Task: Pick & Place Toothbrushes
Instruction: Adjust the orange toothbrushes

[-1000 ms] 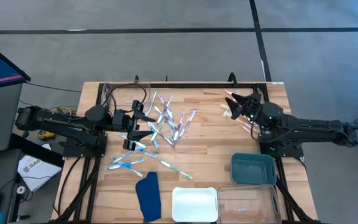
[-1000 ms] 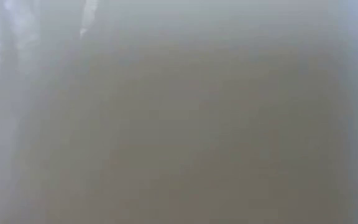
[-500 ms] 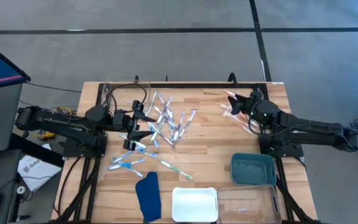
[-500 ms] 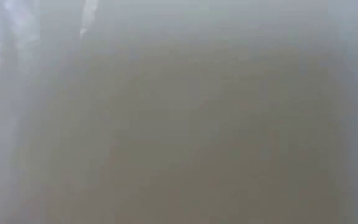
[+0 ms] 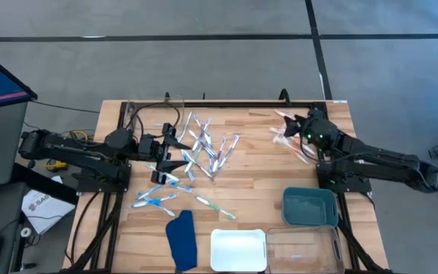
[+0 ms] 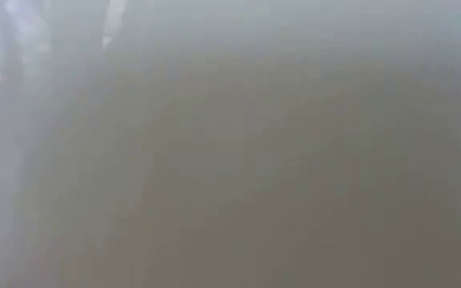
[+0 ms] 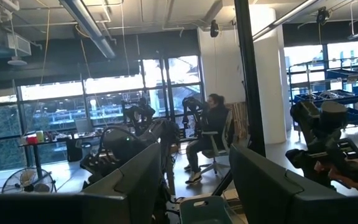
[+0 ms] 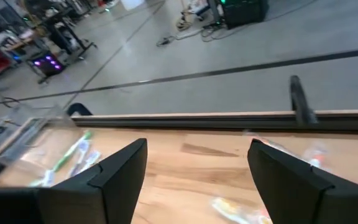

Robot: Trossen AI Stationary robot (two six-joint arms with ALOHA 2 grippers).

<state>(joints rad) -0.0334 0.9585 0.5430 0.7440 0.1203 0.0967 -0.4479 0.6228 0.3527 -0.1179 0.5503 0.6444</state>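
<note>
Nearest edge of the pale wooden table [image 5: 257, 186]: a white shallow square tray [image 5: 238, 250] and a clear plastic box [image 5: 303, 250], both with nothing visible inside; just behind sits a teal rectangular bin [image 5: 309, 206], also bare. A dark blue flat cloth [image 5: 181, 240] lies beside the white tray. Mid-table, the thin pale-handled toothbrushes [image 5: 204, 152] lie scattered, long axes crossing every way. The left gripper [image 5: 175, 152] sits at the pile's edge, jaws apart, empty. Far corner: the right gripper [image 5: 293, 125] hovers over pink-orange toothbrushes [image 5: 284, 137], jaws wide, holding nothing.
</note>
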